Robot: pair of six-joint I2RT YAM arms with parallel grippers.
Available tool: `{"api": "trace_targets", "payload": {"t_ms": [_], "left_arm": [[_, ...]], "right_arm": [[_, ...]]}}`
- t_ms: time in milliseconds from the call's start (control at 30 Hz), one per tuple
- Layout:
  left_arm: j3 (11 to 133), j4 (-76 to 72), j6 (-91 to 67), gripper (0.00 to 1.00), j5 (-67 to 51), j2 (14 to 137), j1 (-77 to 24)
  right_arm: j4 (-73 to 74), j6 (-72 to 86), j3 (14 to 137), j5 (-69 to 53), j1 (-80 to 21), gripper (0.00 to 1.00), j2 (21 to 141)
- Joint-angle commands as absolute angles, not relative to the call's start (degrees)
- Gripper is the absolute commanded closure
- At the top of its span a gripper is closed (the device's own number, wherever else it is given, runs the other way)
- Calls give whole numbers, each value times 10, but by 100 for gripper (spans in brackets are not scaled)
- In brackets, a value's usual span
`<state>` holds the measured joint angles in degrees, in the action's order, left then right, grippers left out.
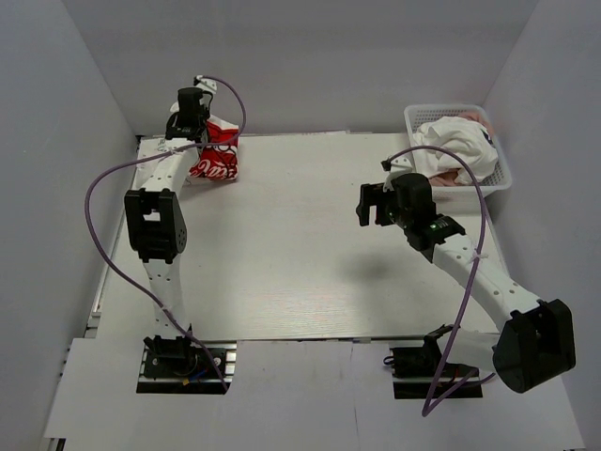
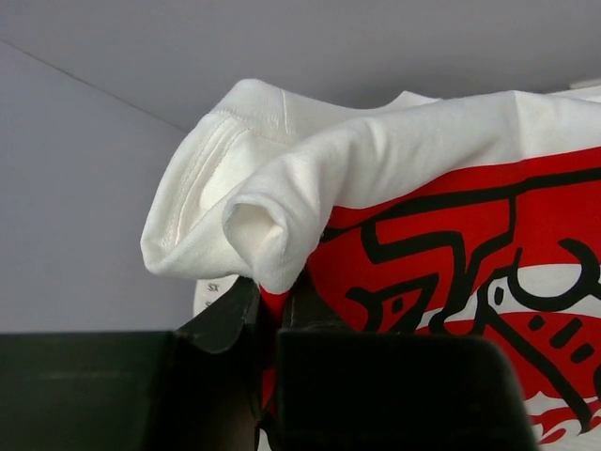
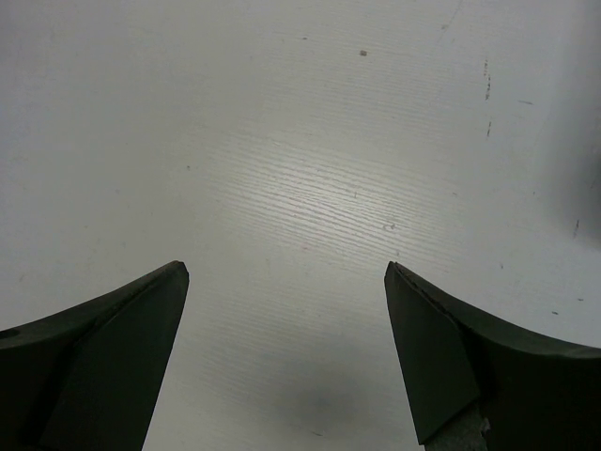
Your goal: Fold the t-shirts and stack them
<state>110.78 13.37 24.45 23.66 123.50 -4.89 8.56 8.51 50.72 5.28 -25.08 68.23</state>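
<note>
Our left claw [image 1: 199,132] is pinched on the red-print t-shirt [image 1: 214,160]. In the left wrist view its two dark fingers [image 2: 225,324] stand almost together, with a thin fold of cloth caught between them. Just past the fingertips a rolled white edge of the shirt bulges up. To the right of the claw the red panel with its black line drawing spreads out.

From above, the shirt is a bunched bundle, not a flat sheet. Its long axis runs from the grip down and toward the near right, with white cloth at the claw and the red lettering at the end away from it. We cannot tell whether that lower end touches the table [image 1: 300,263] or hangs just above it. The claw holds it over the table's far left corner, near the back wall [image 1: 300,66].

Our right claw [image 1: 374,205] is spread wide and holds nothing. In its wrist view the two fingers [image 3: 103,348] frame only bare white table. It hovers over the right half of the table, well apart from the left claw.

Beyond it and to its right, the white lattice basket [image 1: 418,115] sits at the far right corner. The other t-shirts [image 1: 460,146] are heaped in it, mostly white, with some pink cloth showing at the near side. That heap is crumpled, and we see no clear direction to it.
</note>
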Motion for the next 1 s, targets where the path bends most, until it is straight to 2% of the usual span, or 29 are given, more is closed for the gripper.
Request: {"api": "trace_targets", "payload": {"t_ms": [0, 67, 467, 967], "left_arm": [[1186, 136, 282, 100, 211, 1235, -39], [1209, 155, 289, 100, 211, 1240, -33], [1150, 118, 278, 100, 169, 1187, 18], [1259, 106, 261, 100, 81, 1352, 83]], "right_arm": [[66, 78, 516, 64, -249, 9, 693], [69, 79, 519, 70, -249, 9, 697], [60, 85, 510, 78, -249, 9, 686], [80, 82, 560, 88, -250, 9, 759]]}}
